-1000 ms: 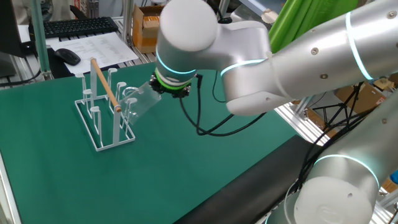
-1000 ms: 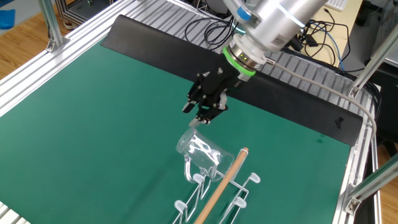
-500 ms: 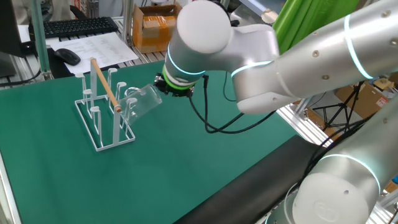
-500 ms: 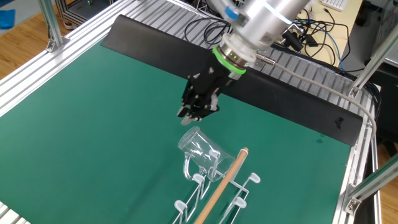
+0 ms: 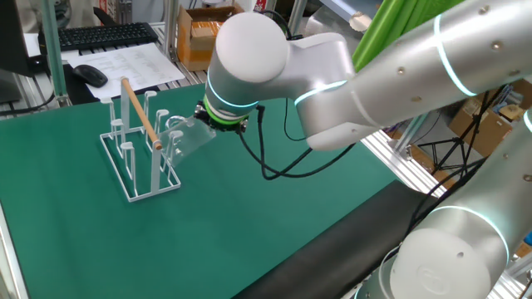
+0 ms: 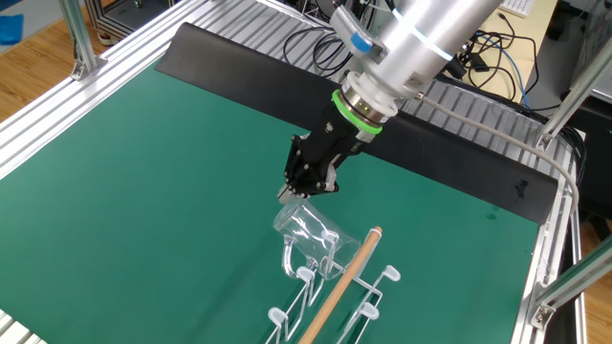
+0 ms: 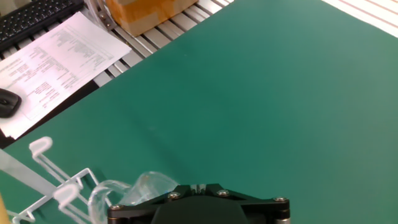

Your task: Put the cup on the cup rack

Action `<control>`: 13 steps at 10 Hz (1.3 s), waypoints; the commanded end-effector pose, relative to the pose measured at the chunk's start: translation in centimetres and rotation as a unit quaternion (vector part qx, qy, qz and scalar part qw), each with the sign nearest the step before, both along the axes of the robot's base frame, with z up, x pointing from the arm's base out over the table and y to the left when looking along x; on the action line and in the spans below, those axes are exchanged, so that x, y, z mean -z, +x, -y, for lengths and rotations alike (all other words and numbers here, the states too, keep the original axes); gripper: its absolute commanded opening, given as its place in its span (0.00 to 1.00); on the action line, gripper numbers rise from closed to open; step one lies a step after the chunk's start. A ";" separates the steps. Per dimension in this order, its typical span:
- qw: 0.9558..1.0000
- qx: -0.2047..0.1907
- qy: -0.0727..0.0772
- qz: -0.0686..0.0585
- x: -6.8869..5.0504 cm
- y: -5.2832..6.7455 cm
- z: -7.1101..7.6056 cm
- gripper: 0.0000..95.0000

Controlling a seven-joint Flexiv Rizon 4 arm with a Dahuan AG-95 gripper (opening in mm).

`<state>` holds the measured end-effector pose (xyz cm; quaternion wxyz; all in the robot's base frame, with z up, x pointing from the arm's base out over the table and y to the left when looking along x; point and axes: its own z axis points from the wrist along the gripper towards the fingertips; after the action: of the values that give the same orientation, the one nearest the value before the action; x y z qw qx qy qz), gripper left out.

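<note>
hidden: hand (image 6: 292, 194) fingertips in hand view | cut off: cup rack (image 7: 59, 193), cup (image 7: 140, 188) at bottom edge

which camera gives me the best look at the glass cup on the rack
The other fixed view: the cup shows whole, tilted on a rack peg, just under the gripper. One fixed view shows it faint beside the arm. The hand view catches only part of it.

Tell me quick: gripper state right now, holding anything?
Gripper: shut, fingers together just above the cup, which sits tilted on a peg of the cup rack. Nothing visibly held.
</note>
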<state>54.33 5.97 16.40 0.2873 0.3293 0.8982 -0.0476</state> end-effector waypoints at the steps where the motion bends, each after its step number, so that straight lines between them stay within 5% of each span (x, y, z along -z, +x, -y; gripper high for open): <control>1: 1.000 0.006 -0.009 -0.001 -0.7 -0.7 -0.6 0.00; 7: 1.000 0.003 -0.025 -0.002 -1.8 -1.8 -2.6 0.00; 13: 1.000 0.012 -0.020 -0.015 -2.3 -2.4 -3.9 0.00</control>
<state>51.69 10.06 18.75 0.2770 0.3354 0.8971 -0.0771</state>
